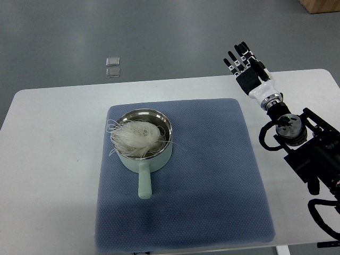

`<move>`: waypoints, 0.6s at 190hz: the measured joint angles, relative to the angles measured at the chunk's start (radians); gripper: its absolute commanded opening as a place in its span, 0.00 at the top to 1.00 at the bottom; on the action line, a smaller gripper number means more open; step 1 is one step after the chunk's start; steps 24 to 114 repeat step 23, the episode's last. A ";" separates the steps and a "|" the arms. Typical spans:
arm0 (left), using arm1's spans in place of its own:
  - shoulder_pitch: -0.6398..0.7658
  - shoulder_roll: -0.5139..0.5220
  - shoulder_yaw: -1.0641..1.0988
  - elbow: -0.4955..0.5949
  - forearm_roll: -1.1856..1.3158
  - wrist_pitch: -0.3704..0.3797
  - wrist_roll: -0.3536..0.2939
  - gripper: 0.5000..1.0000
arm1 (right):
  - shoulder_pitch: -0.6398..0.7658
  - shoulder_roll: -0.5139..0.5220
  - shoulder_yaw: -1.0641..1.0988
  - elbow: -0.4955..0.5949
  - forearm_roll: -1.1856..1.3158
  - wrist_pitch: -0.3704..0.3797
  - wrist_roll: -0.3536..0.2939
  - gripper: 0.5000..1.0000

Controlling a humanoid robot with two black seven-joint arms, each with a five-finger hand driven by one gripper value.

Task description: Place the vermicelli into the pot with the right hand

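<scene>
Held well away from the pot [144,142], off to its upper right at the far edge of the table [48,138], the right hand [245,66] is seen with its fingers [234,59] straight and spread, gripping nothing. Its palm is raised and its fingertips are pointed away from the robot, past the table's far edge. The forearm is run back diagonally toward the lower right, where the dark arm joints and cabling are gathered beyond the blue mat [212,175]. Such a pose is judged to be one of rest or withdrawal, since nothing is carried and nothing lies within reach of the fingers.

The vermicelli [136,139] is found in the pot as a loose pale nest, heaped toward the pot's left side, with a few strands draped over the left rim. The placing is therefore judged to be done already. The pot is set on the left half of the mat, its handle turned toward the robot, presumably so that the open mouth is easily reached from above.

Beyond the pot, on the grey floor past the table, two small clear squares [112,67] are seen. No left hand is shown.
</scene>
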 measured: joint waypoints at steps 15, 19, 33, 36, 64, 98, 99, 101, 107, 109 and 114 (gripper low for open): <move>0.000 0.000 -0.001 0.001 0.000 0.000 0.000 0.00 | -0.009 0.001 -0.004 0.000 0.000 0.009 0.001 0.14; 0.000 0.000 -0.001 0.001 0.000 0.000 0.000 0.00 | -0.011 0.001 -0.006 0.000 0.000 0.010 0.001 0.14; 0.000 0.000 -0.001 0.001 -0.001 0.000 0.000 0.00 | -0.011 0.001 -0.007 0.000 0.000 0.010 0.001 0.14; 0.000 0.000 -0.001 0.001 -0.001 0.000 0.000 0.00 | -0.011 0.001 -0.007 0.000 0.000 0.010 0.001 0.14; 0.000 0.000 -0.001 0.001 -0.001 0.000 0.000 0.00 | -0.011 0.001 -0.007 0.000 0.000 0.010 0.001 0.14; 0.000 0.000 -0.001 0.001 -0.001 0.000 0.000 0.00 | -0.011 0.001 -0.007 0.000 0.000 0.010 0.001 0.14; 0.000 0.000 -0.001 0.001 -0.001 0.000 0.000 0.00 | -0.011 0.001 -0.007 0.000 0.000 0.010 0.001 0.14; 0.000 0.000 -0.001 0.001 -0.001 0.000 0.000 0.00 | -0.011 0.001 -0.007 0.000 0.000 0.010 0.001 0.14; 0.000 0.000 -0.001 0.001 -0.001 0.000 0.000 0.00 | -0.011 0.001 -0.007 0.000 0.000 0.010 0.001 0.14; 0.000 0.000 -0.001 0.001 -0.001 0.000 0.000 0.00 | -0.011 0.001 -0.007 0.000 0.000 0.010 0.001 0.14; 0.000 0.000 -0.001 0.001 -0.001 0.000 0.000 0.00 | -0.011 0.001 -0.007 0.000 0.000 0.010 0.001 0.14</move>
